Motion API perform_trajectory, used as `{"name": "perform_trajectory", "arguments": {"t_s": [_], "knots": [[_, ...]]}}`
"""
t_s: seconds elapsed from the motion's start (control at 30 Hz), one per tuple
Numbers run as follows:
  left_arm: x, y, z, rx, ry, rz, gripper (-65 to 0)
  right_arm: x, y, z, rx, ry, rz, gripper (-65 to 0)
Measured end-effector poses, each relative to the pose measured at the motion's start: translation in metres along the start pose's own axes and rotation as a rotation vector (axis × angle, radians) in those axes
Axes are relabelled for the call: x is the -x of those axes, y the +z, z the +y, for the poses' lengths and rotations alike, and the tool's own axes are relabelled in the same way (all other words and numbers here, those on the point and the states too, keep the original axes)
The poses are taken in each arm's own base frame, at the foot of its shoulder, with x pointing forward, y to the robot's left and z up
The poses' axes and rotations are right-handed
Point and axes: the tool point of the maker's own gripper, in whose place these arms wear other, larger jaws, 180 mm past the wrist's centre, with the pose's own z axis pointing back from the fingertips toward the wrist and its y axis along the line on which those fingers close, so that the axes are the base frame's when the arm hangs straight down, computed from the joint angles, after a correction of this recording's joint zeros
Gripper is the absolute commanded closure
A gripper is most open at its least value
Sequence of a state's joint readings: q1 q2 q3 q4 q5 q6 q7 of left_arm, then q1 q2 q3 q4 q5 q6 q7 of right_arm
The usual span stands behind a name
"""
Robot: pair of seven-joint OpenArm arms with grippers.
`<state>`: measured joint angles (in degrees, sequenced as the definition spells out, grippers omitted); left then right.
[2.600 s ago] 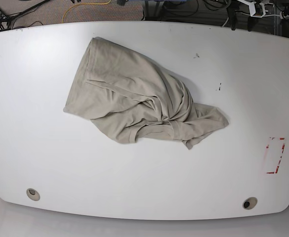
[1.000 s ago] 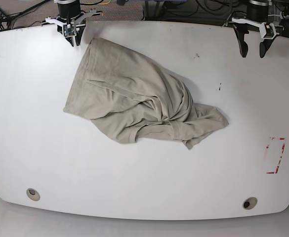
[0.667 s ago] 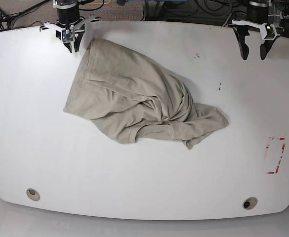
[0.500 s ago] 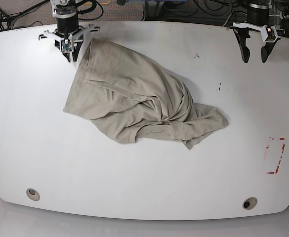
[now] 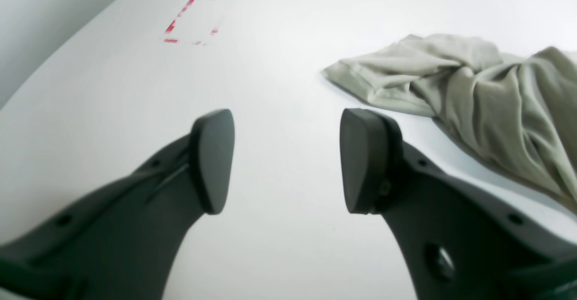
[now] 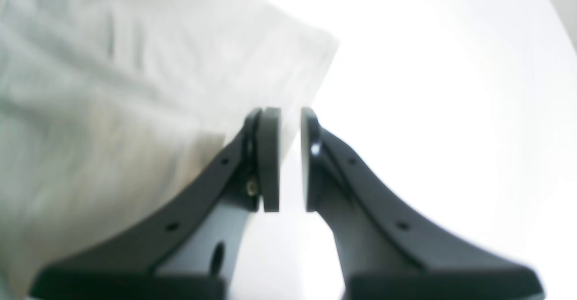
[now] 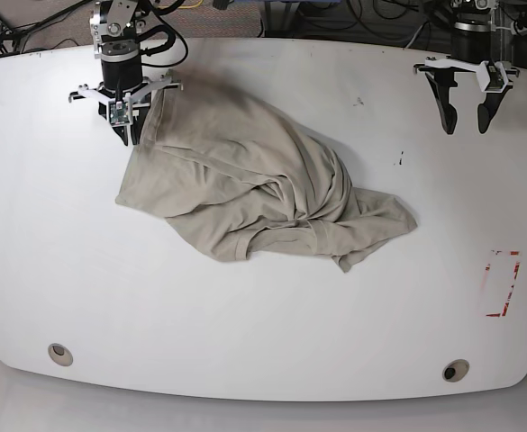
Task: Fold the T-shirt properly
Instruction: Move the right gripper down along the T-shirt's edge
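Observation:
The beige T-shirt (image 7: 245,180) lies crumpled in a heap on the white table (image 7: 47,252). It also shows in the left wrist view (image 5: 473,84) and the right wrist view (image 6: 112,88). My right gripper (image 7: 126,137) hangs at the shirt's far left edge, just beside the cloth. In the right wrist view this gripper (image 6: 290,113) is all but shut, with only a thin gap and bare table between its fingers. My left gripper (image 7: 466,126) hovers open over bare table at the far right, well away from the shirt. The left wrist view shows its gap (image 5: 286,124) empty.
A red dashed rectangle (image 7: 502,283) is marked near the table's right edge, also in the left wrist view (image 5: 191,20). Two round holes (image 7: 60,354) (image 7: 455,370) sit near the front edge. Cables lie on the floor beyond the far edge.
Both arms came in from the far edge. The right gripper moved nearer along the shirt's far left edge. The left gripper advanced a little. The shirt has not moved.

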<state>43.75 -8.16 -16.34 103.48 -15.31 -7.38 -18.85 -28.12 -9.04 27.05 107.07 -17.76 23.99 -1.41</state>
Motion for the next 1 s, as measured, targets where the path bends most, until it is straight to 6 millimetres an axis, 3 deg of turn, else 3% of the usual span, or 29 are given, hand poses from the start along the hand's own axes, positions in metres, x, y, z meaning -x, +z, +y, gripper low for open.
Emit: {"name": "perform_trajectory", "arguments": {"t_s": [0.2, 0.4, 0.53, 0.6, 0.77, 1.0], "knots": [[0.001, -0.009, -0.007, -0.001, 0.026, -0.002, -41.3, -0.011, -0.008, -0.002, 0.007, -0.004, -0.025, -10.2], [0.007, -0.004, -0.005, -0.003, 0.023, 0.025, -47.2, -0.005, -0.019, -0.004, 0.003, -0.005, 0.054, -23.9], [0.017, 0.002, -0.005, -0.008, 0.026, 0.066, -47.5, -0.017, -0.031, -0.004, -0.009, -0.005, 0.049, -31.4], [0.017, 0.002, -0.005, -0.007, 0.029, 0.066, -47.0, -0.021, -0.037, -0.001, -0.026, -0.002, 0.058, -38.3], [0.013, 0.000, -0.003, -0.006, 0.020, 0.050, -45.9, -0.023, -0.051, 0.010, -0.107, 0.043, 0.140, -41.3], [0.015, 0.003, -0.002, -0.006, 0.014, 0.061, -46.2, -0.035, -0.063, 0.008, -0.134, 0.075, 0.154, -41.5]]}}
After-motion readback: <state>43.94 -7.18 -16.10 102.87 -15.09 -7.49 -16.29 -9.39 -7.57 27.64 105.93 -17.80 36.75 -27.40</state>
